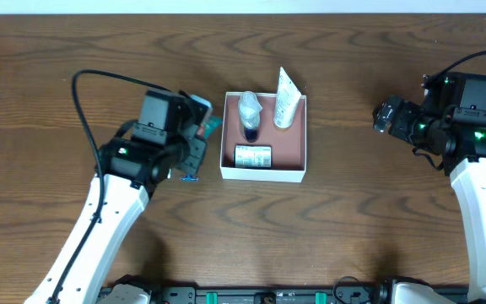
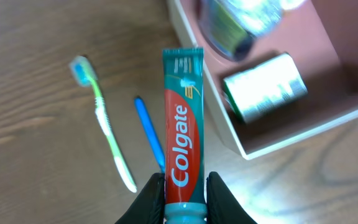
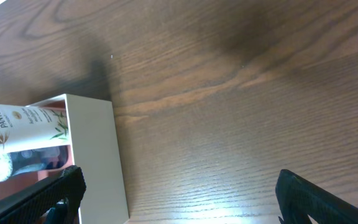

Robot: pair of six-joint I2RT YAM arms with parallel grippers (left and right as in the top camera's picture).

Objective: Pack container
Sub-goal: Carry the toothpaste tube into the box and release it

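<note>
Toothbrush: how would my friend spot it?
Find the big white box on the wooden table. Outside it, in the left wrist view, the left gripper holds a red toothpaste tube; past a blue stick lies the toothbrush. It alone is pale green with a blue bristly head.

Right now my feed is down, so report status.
Left fingers shut on toothpaste, beside container. Right fingers open, empty. Toothbrush, blue stick on table, not in the way.
</note>
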